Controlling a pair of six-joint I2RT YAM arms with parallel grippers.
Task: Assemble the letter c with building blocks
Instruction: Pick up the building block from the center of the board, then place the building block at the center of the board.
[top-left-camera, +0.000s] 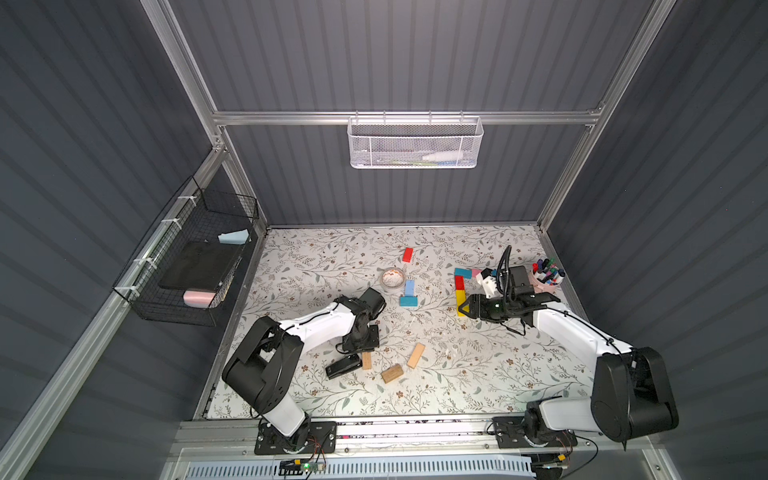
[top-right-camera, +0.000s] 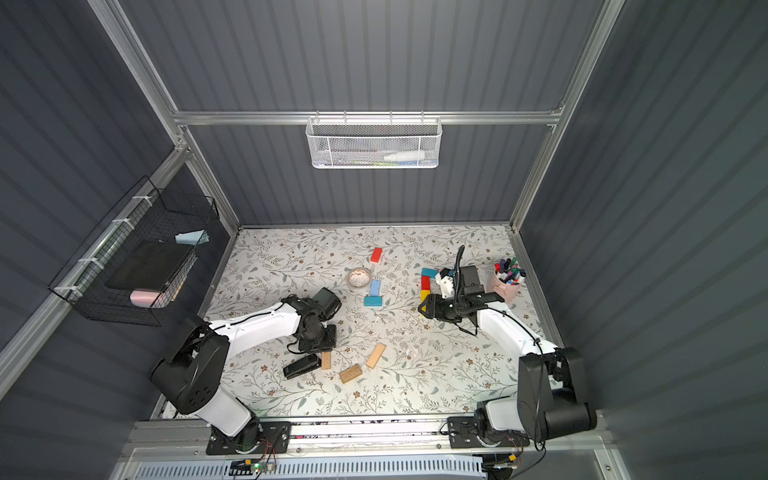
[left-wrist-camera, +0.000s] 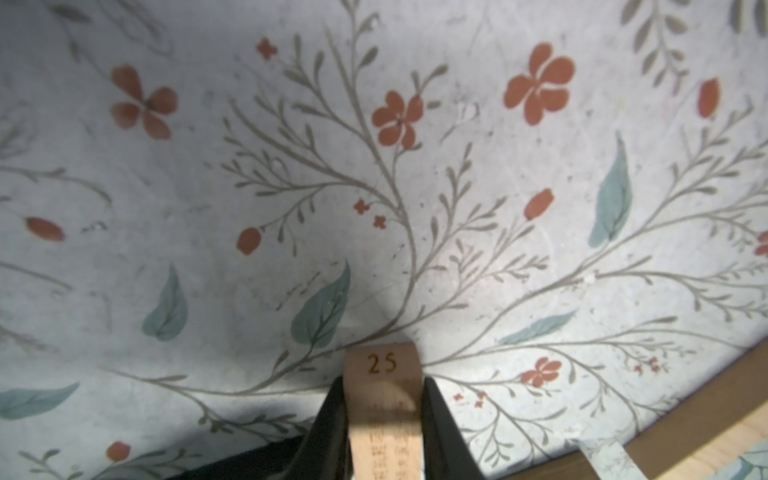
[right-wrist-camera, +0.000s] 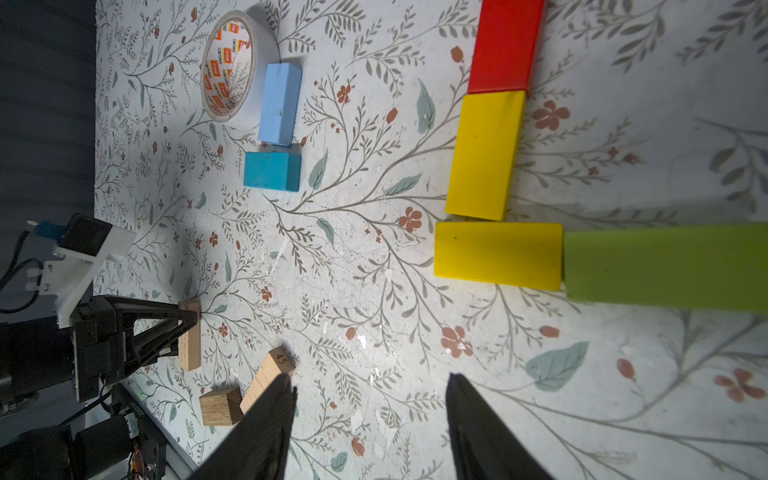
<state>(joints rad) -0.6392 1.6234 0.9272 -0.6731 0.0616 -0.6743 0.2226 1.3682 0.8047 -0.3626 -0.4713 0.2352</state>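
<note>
Tan block (left-wrist-camera: 383, 361) w/ "25" clamped betw. L gripper (left-wrist-camera: 383, 384) jaws. R gripper (right-wrist-camera: 370, 378) jaws apart, empty; yellow block (right-wrist-camera: 498, 255) ahead of them.

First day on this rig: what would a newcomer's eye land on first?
The bright line of red block, yellow blocks and lime green block bending into a corner on the robot's right side, with the right tool open beside it. Then the left tool, shut on a tan wooden block stamped 25, near the black stapler.
</note>
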